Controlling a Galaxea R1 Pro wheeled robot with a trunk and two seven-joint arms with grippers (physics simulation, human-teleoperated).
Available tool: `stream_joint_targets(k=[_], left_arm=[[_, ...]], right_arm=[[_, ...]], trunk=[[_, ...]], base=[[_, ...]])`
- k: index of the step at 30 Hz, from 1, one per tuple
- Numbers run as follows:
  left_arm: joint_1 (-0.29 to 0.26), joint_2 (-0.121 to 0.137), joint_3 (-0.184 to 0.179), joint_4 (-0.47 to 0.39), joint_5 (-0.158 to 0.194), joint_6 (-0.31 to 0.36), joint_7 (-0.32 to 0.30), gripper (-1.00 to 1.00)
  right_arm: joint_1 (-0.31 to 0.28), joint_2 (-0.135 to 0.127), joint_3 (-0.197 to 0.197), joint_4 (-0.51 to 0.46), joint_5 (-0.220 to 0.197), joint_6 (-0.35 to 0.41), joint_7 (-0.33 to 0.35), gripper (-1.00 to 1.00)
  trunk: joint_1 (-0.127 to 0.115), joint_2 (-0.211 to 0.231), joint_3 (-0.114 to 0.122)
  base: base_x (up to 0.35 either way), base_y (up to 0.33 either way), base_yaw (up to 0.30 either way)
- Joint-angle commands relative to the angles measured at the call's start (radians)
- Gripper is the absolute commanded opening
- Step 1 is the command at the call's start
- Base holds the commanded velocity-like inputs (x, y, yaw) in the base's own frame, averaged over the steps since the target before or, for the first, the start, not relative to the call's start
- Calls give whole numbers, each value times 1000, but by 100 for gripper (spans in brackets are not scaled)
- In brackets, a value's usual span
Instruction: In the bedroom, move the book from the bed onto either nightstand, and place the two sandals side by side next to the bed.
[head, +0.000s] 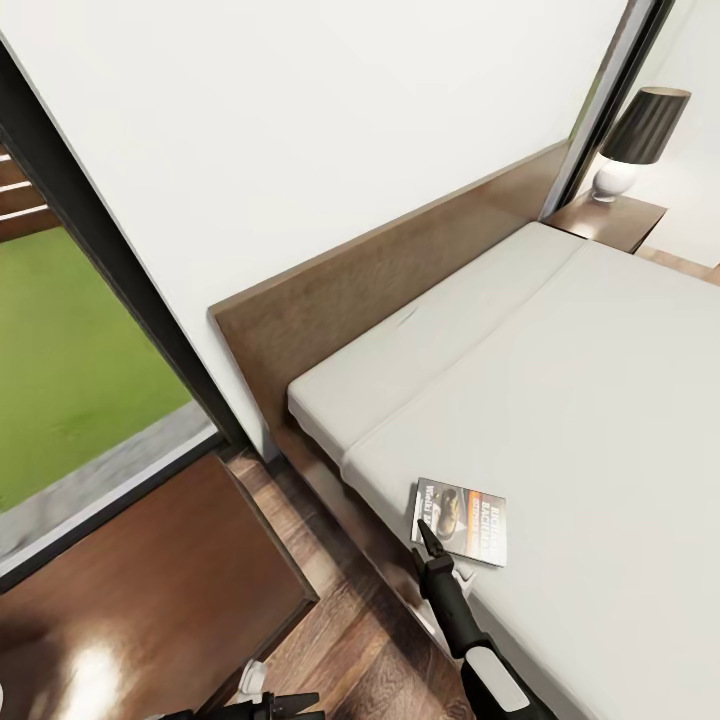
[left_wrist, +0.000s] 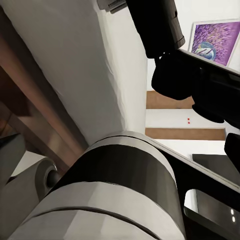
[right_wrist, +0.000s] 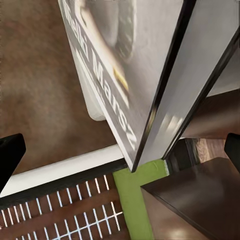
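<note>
Book (head: 462, 520) flat on bed (head: 600, 380)

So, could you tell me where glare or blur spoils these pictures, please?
Head view: a bright glare patch on the glossy nightstand; the book is sharp but its small lettering is soft. Right wrist view: book close up, lettering smeared. Left wrist view: no glare.
</note>
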Motion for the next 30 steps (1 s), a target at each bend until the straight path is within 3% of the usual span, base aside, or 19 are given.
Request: stream_joint_targets(k=[1, 18, 25, 30], left_arm=[[-1, 1, -7, 0, 10, 11, -1, 100], [-1, 1, -7, 0, 10, 10, -1, 100], [-1, 1, -7, 0, 10, 10, -1, 100], [-1, 1, -8, 0, 10, 10, -1, 100]], right_arm=[[0, 1, -3, 1, -8, 10, 3, 100], [0, 1, -5, 0, -18, 8, 5, 100], [0, 1, -5, 2, -117, 3, 5, 100], [0, 1, -4, 2, -127, 3, 5, 100]], trunk=[[0, 0, -1], [0, 0, -1], [0, 0, -1], [0, 0, -1]], base=[[0, 0, 0], [0, 0, 0], [0, 0, 0], [0, 0, 0]])
